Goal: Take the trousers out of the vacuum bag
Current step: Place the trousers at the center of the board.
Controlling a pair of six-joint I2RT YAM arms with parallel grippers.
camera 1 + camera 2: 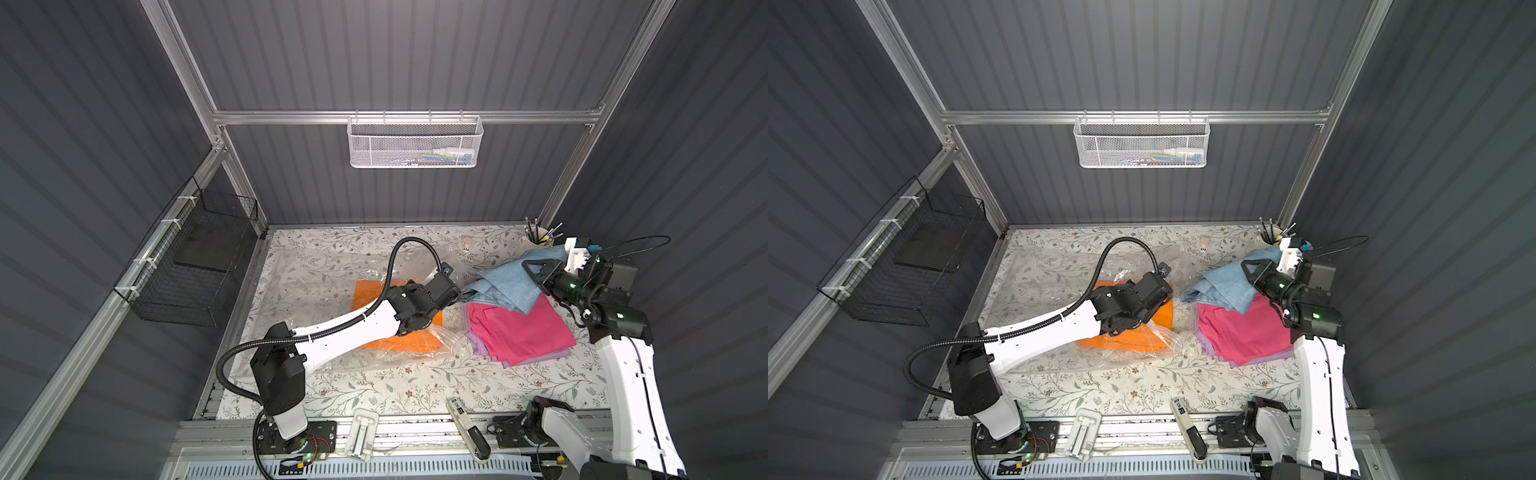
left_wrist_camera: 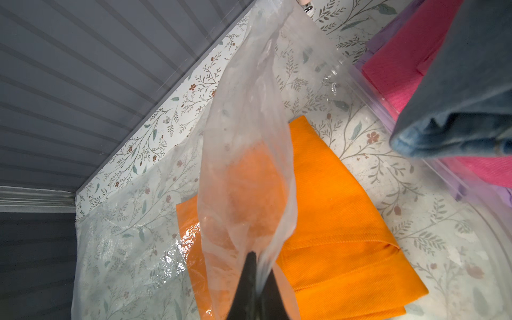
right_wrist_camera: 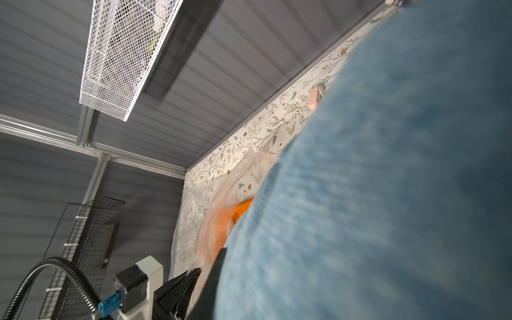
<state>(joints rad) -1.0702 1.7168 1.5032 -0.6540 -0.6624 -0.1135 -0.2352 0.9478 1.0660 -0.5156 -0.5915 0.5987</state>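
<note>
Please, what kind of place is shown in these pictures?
Likely a robot test booth: grey ribbed wall panels in an aluminium frame, and two white-and-black robot arms mounted at a floral-patterned table.

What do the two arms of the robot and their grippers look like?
The left arm and right arm have white shells with black joints. A black corrugated hose runs along the left one; green lights glow on the right. The left gripper and right gripper have black fingers.

You see the orange trousers (image 1: pixel 370 297) inside the vacuum bag (image 1: pixel 444 336) under your left arm (image 1: pixel 353 328); your right tool (image 1: pixel 536 270) holds the blue denim trousers (image 1: pixel 505 282) over the pink trousers (image 1: pixel 519 332).
</note>
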